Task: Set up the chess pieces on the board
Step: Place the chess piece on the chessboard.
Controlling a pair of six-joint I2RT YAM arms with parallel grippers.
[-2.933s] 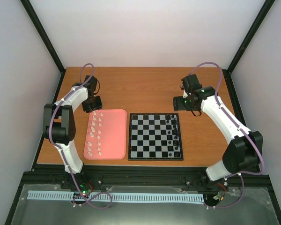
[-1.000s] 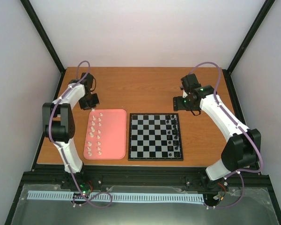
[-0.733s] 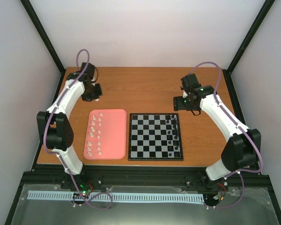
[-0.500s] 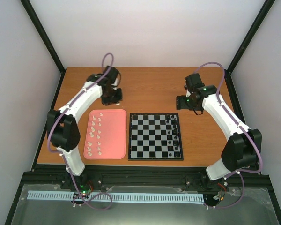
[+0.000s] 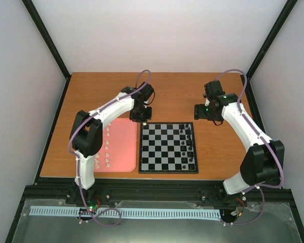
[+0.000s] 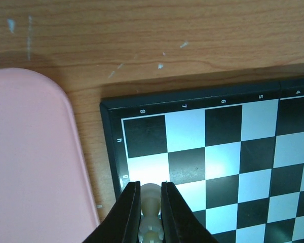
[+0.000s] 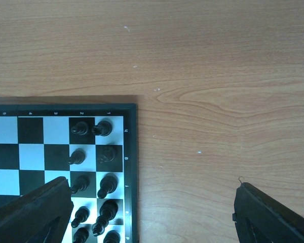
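The board (image 5: 168, 171), black and pale checks, lies mid-table, with black pieces (image 5: 189, 144) along its right side. Several white chess pieces (image 5: 107, 154) stand on the pink tray (image 5: 124, 147) to its left. My left gripper (image 5: 142, 118) hovers over the board's far left corner; in the left wrist view the gripper (image 6: 151, 185) is shut on a white piece (image 6: 151, 196) above the board's edge squares (image 6: 187, 126). My right gripper (image 5: 204, 112) is wide open and empty over bare table beyond the board's far right corner; the black pieces (image 7: 106, 185) lie off to its left.
The pink tray (image 6: 30, 162) lies just left of the board's corner in the left wrist view. Black frame posts and white walls enclose the wooden table (image 5: 172, 93). My left arm (image 5: 99, 119) reaches across the tray's far end.
My left arm rose from the tray's far end and swung right to the board's far left corner. My right gripper shifted slightly right and away.
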